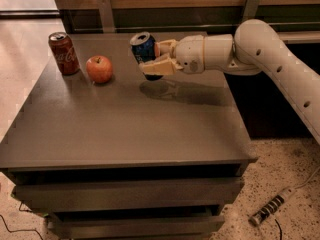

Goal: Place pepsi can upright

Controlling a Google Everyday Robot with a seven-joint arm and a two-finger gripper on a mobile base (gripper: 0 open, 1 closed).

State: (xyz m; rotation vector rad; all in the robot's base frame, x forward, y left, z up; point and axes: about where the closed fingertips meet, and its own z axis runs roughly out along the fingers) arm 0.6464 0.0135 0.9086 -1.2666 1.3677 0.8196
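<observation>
The pepsi can (144, 49) is blue with a silver top and stands nearly upright, tilted a little to the left. My gripper (156, 58) is shut on it from the right side, one finger behind the can and one in front. The can hangs a little above the grey table (125, 129), over its far middle part, with its shadow just beneath. The white arm (260, 49) reaches in from the right.
A red cola can (63, 53) stands upright at the table's far left. A red apple (99, 69) lies just right of it. A wooden wall runs behind the table. A power strip (272, 208) lies on the floor at the lower right.
</observation>
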